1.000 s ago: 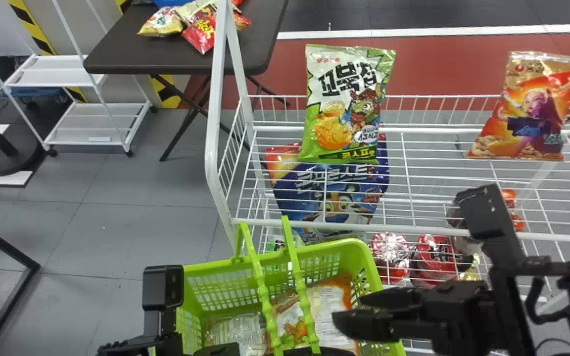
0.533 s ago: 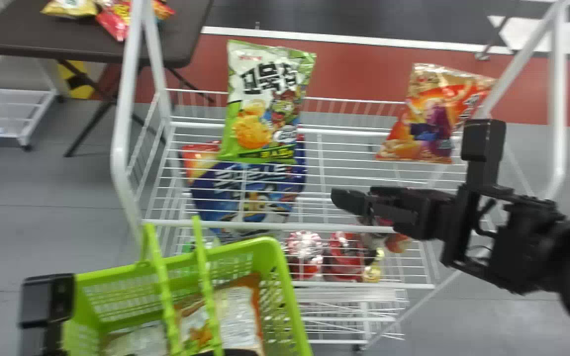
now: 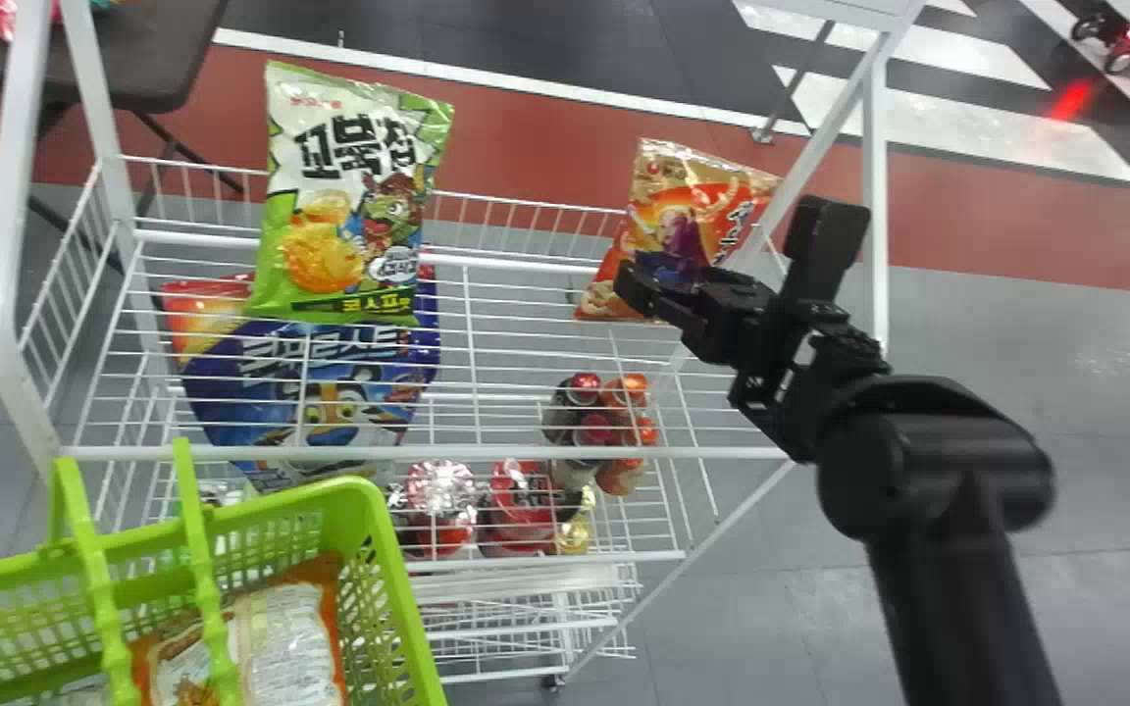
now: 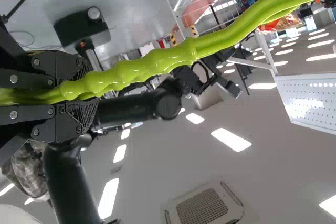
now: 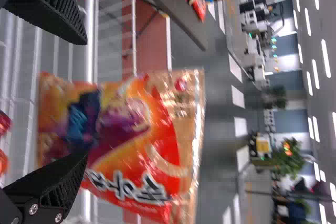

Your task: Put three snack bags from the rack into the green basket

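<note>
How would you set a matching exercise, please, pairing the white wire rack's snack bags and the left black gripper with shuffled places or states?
1. Green-and-white snack bag
2. Orange-and-gold snack bag
3. Blue snack bag
4. Left black gripper

A. In front of the open right gripper
B. Closed on the handle of the green plastic basket
C. On the rack's lower tier
D. Top tier, left side

1-D, 2-A, 3-C, 4-B
</note>
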